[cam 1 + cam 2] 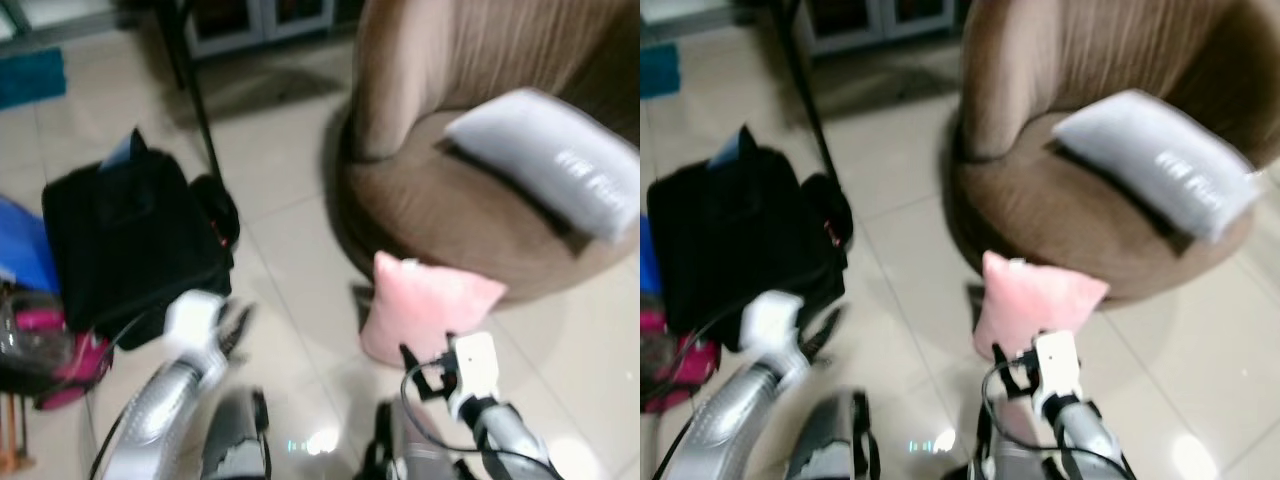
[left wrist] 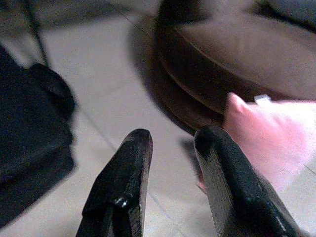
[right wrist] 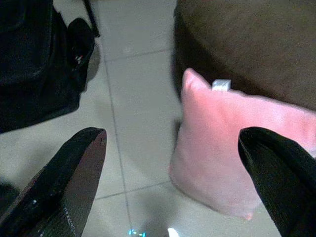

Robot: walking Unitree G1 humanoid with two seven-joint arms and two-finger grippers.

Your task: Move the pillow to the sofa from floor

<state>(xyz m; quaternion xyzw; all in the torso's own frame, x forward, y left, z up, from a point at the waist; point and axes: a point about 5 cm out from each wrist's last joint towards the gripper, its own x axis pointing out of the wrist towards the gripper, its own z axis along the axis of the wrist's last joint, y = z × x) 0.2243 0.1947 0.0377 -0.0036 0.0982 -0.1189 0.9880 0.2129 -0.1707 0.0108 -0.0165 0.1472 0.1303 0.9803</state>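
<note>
The pink pillow stands on its edge on the tiled floor, and it leans against the base of the brown round sofa. A small white label sticks up from its top seam. On the sofa seat lies a grey cushion already, so the free place for the pillow is more to the front and the left side of the seat.

The right end effector hangs just in front of the pillow with its two black fingers spread wide apart, and nothing is between them. The left end effector is more to the side, pointing to the floor near the corner of the pillow; its fingers stand a little apart and hold nothing. To the left on the floor is a black bag, well apart from the pillow.

I think the pillow will be light and very soft. It will give under the fingers and hang down when it is lifted, so a shallow pinch on a corner may slip off. A better hold, in my judgement, is deep over the top edge, near the label, where the fingers can press the filling together. It is not fragile, so a firm squeeze does no harm.
</note>
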